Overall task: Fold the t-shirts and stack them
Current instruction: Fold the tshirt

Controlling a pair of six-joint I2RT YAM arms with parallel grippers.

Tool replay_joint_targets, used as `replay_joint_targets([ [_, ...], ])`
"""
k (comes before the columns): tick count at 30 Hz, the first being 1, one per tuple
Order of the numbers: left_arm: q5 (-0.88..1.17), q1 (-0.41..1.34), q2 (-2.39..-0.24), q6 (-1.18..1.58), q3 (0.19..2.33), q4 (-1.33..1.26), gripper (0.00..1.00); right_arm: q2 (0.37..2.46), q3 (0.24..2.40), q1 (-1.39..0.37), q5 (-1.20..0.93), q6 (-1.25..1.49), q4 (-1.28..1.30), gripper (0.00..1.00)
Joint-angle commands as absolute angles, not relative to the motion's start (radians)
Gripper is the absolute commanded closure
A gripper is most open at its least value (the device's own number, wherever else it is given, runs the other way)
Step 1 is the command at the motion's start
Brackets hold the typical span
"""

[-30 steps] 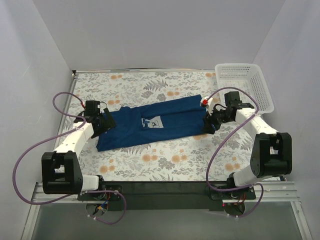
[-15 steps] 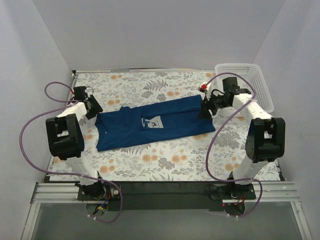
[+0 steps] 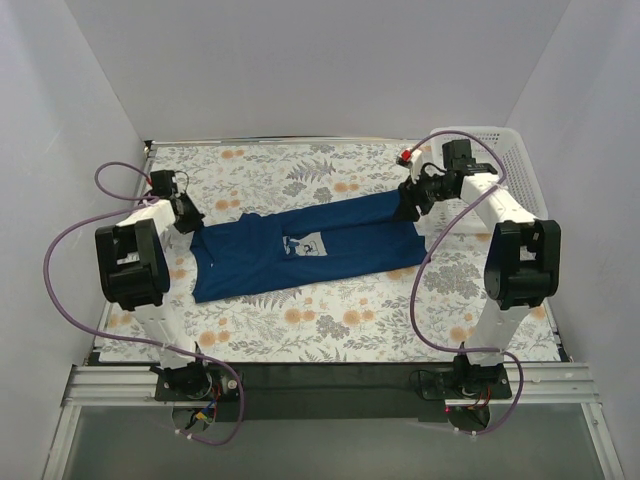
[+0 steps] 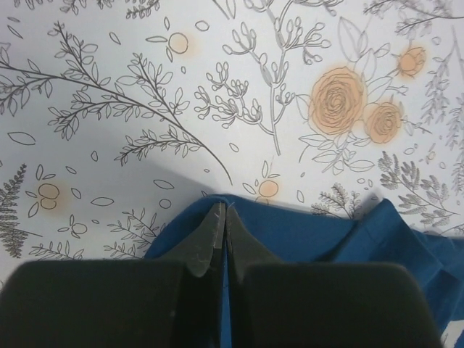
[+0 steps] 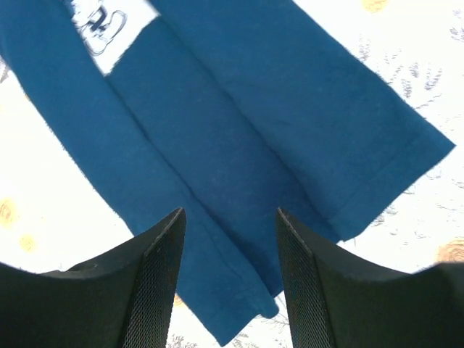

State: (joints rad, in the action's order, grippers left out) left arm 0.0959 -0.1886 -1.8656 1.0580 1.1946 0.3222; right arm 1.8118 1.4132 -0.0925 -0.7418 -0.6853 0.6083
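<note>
One navy blue t-shirt (image 3: pixel 300 250) lies flat and long on the flowered table, its pale square print (image 3: pixel 310 244) facing up. My left gripper (image 3: pixel 188 222) is at the shirt's far left corner. In the left wrist view its jaws are shut (image 4: pixel 223 210) on the shirt's edge (image 4: pixel 326 232), with blue cloth showing between the fingers. My right gripper (image 3: pixel 408 208) hovers over the right end of the shirt. In the right wrist view it stands open (image 5: pixel 229 212) above the hem (image 5: pixel 377 196), holding nothing; the print (image 5: pixel 109 29) shows at the top left.
A white lattice basket (image 3: pixel 520 170) stands at the back right corner, just behind the right arm. Purple cables loop beside both arms. White walls close the table on three sides.
My left arm swung out to the shirt's far left corner and its jaws closed on the edge. My right gripper shifted toward the far side of the hem, still open.
</note>
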Motion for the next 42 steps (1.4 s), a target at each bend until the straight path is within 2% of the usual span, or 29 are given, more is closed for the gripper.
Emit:
replay_joint_targets([
  [1,0.117,-0.190,-1.868,1.062,1.226,0.318,1.00,1.825,1.483,-0.089,-0.710,-0.620,0.574,0.50],
  [10,0.071,-0.210,-1.907,1.072,1.339,0.268,1.00,1.922,1.669,-0.091,-0.559,-0.470,0.512,0.51],
  [16,0.092,-0.218,-2.042,1.054,1.511,0.265,1.00,2.054,1.840,-0.104,-0.482,-0.388,0.502,0.51],
  [23,0.140,-0.225,-2.252,1.040,1.768,0.285,1.00,2.095,1.850,-0.109,-0.517,-0.362,0.499,0.51],
  [26,0.111,-0.233,-2.238,1.040,1.796,0.285,0.80,2.033,1.766,-0.113,-0.600,-0.426,0.511,0.51],
  [29,0.101,-0.252,-2.105,1.029,1.709,0.218,0.66,1.916,1.597,-0.121,-0.708,-0.479,0.511,0.50],
  [31,0.109,-0.271,-2.036,1.040,1.630,0.203,0.49,1.836,1.475,-0.127,-0.738,-0.483,0.508,0.50],
  [34,0.091,-0.279,-1.866,1.048,1.510,0.204,0.42,1.754,1.326,-0.143,-0.793,-0.465,0.502,0.50],
  [36,0.069,-0.279,-1.748,1.016,1.350,0.193,0.38,1.712,1.267,-0.169,-0.792,-0.443,0.489,0.50],
  [39,0.087,-0.301,-1.646,0.986,1.168,0.175,0.37,1.675,1.171,-0.179,-0.746,-0.370,0.431,0.51],
  [42,0.152,-0.304,-1.638,0.893,1.105,0.189,0.39,1.667,1.128,-0.179,-0.698,-0.316,0.391,0.53],
])
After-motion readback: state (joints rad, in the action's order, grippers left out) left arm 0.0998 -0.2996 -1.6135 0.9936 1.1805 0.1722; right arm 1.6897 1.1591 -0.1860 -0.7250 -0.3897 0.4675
